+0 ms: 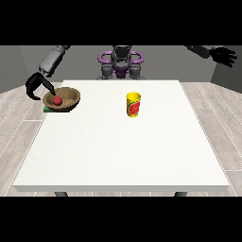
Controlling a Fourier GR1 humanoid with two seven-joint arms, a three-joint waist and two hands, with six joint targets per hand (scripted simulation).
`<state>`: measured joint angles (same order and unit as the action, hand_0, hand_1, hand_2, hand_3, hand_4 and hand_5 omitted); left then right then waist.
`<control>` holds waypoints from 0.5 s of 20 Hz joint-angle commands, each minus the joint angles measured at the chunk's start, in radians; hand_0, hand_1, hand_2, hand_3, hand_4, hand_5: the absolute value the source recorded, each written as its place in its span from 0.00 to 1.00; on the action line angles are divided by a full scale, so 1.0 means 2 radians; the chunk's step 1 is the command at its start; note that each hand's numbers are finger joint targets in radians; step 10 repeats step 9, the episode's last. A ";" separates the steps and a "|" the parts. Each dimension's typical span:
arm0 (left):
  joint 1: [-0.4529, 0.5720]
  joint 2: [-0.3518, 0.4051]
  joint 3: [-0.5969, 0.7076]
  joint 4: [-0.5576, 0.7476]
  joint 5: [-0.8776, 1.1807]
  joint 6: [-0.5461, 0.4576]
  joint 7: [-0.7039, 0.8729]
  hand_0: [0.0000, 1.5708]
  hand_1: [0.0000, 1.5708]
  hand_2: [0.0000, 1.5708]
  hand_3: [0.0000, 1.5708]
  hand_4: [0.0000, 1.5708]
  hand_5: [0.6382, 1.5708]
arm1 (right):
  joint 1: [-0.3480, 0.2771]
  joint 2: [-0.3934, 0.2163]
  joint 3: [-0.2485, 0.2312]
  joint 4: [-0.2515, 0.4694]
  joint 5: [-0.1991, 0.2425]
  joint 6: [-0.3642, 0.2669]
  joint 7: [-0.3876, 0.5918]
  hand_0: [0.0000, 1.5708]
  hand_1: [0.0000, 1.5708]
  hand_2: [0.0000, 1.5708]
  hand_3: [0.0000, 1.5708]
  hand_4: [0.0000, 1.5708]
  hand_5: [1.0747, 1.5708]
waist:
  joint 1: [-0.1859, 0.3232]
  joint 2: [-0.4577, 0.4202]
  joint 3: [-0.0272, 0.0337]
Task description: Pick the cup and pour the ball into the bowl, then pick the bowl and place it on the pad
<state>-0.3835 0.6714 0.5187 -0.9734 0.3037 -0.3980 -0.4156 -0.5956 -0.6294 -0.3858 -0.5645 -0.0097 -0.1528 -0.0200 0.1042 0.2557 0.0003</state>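
A brown wooden bowl (65, 98) rests on a green pad (47, 109) at the table's far left, tilted a little toward the camera. A red ball (57, 100) lies inside the bowl. The yellow cup (133, 104) with a red label stands upright near the table's middle. The hand at the view's left (36, 87) hangs just left of the bowl, off the table's edge, its fingers curved downward, one reaching over the rim, holding nothing. The hand at the view's right (224, 56) is raised high beyond the table's far right corner with fingers spread.
The white table (123, 151) stretches toward the camera from the cup. The robot's torso (120, 64) stands behind the far edge. Grey wood floor surrounds the table.
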 commanded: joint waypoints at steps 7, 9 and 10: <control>0.008 -0.088 -0.085 -0.067 -0.017 0.043 0.111 0.00 0.00 0.00 0.00 0.57 0.99 | -0.042 -0.021 0.031 0.004 0.012 0.056 0.086 0.00 0.00 0.00 0.06 0.17 0.61 | -0.008 -0.146 -0.0005; 0.028 -0.116 -0.103 -0.061 -0.040 0.063 0.104 0.00 0.00 0.00 0.00 0.57 0.99 | -0.064 0.016 0.033 -0.022 -0.002 0.062 0.080 0.00 0.00 0.00 0.00 0.30 0.72 | -0.015 -0.177 -0.0008; 0.028 -0.116 -0.103 -0.061 -0.040 0.063 0.104 0.00 0.00 0.00 0.00 0.57 0.99 | -0.064 0.016 0.033 -0.022 -0.002 0.062 0.080 0.00 0.00 0.00 0.00 0.30 0.72 | -0.015 -0.177 -0.0008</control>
